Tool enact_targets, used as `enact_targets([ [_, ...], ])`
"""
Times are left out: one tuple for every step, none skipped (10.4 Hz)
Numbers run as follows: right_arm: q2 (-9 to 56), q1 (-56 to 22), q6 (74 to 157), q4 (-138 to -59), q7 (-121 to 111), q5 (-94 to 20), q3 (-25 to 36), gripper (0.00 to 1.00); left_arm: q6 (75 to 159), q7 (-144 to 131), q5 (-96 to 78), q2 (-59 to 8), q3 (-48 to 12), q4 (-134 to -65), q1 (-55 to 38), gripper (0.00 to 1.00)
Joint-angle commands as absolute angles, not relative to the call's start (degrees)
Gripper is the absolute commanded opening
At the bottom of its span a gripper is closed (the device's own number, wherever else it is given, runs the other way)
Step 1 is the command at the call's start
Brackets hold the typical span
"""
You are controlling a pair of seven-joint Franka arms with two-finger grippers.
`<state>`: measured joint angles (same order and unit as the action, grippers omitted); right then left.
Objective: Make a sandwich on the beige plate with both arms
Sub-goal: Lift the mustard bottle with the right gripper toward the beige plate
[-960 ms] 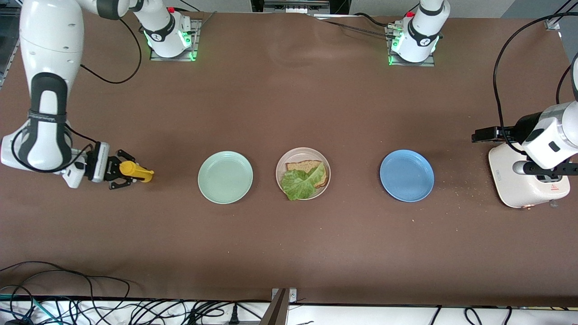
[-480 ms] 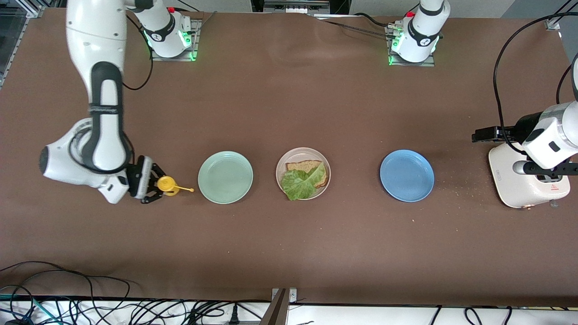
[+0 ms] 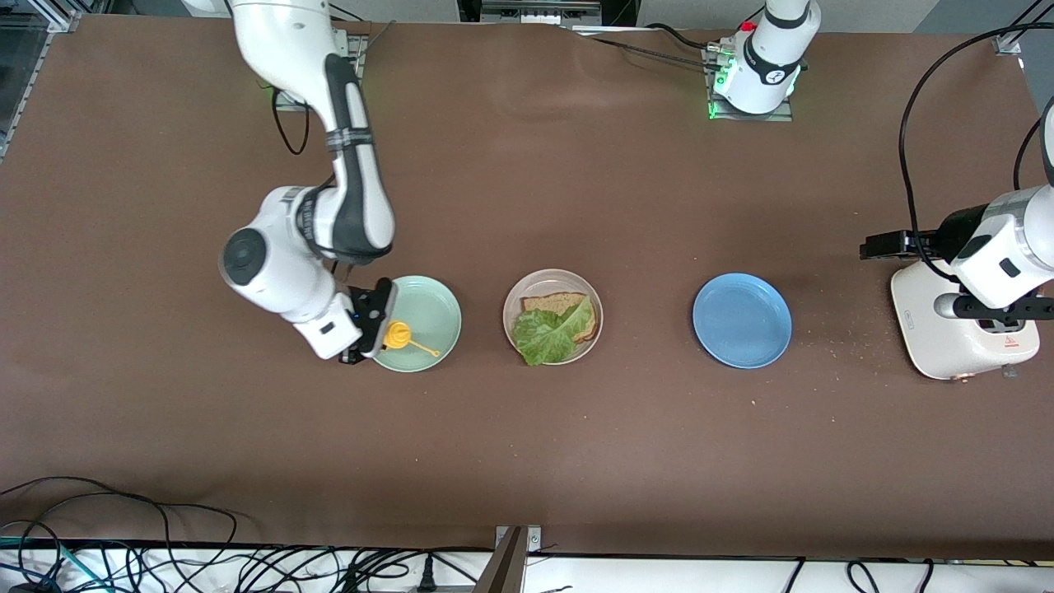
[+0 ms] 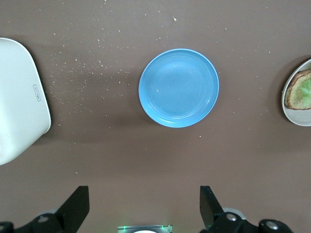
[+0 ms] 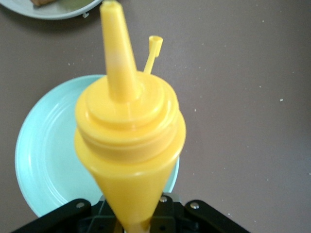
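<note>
The beige plate (image 3: 510, 310) lies mid-table and carries one slice of brown bread (image 3: 552, 301) with a green lettuce leaf (image 3: 545, 336) draped over it. My right gripper (image 3: 377, 328) is shut on a yellow squeeze bottle (image 3: 398, 334) and holds it over the mint-green plate (image 3: 432, 306). In the right wrist view the bottle (image 5: 129, 136) fills the middle, with its nozzle aimed toward the beige plate (image 5: 48, 10) and the right gripper (image 5: 131, 221) clamped at its base. My left gripper (image 3: 1000, 316) hangs open and waiting over a white toaster (image 3: 929, 329); the left gripper (image 4: 144, 209) holds nothing.
A blue plate (image 3: 741, 320) lies between the beige plate and the toaster, with crumbs scattered around it. The left wrist view shows the blue plate (image 4: 179, 87), the toaster (image 4: 17, 102) and the beige plate's edge (image 4: 297, 115). Cables run along the table edge nearest the front camera.
The right arm has swung in from its end of the table with the yellow bottle and now holds it over the mint-green plate. The left arm has not moved.
</note>
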<state>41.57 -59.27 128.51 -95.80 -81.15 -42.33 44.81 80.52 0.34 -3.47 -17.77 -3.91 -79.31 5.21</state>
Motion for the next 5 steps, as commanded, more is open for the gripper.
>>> enact_targets([
  [41.6,-64.0,128.9,-93.3,-66.2,-28.5,45.7,0.0,79.8,-0.5,-1.6,-17.6,-3.9,-79.2,4.7,1.0],
  [42.0,-65.9,128.8,-93.0,-60.6,-22.8,45.6,0.0,79.8,-0.5,-1.6,-17.6,-3.9,-79.2,4.7,1.0],
  [42.7,-67.7,128.8,-92.5,-55.7,-18.3,45.4,0.0,79.8,-0.5,-1.6,-17.6,-3.9,-79.2,4.7,1.0],
  [43.8,-69.5,128.7,-92.3,-51.5,-14.7,45.4,0.0,79.8,-0.4,-1.6,-17.6,-3.9,-79.1,4.7,1.0],
  [45.2,-71.2,128.6,-92.2,-47.8,-11.9,45.4,0.0,79.7,-0.4,-1.6,-17.5,-3.9,-79.1,4.7,1.0],
])
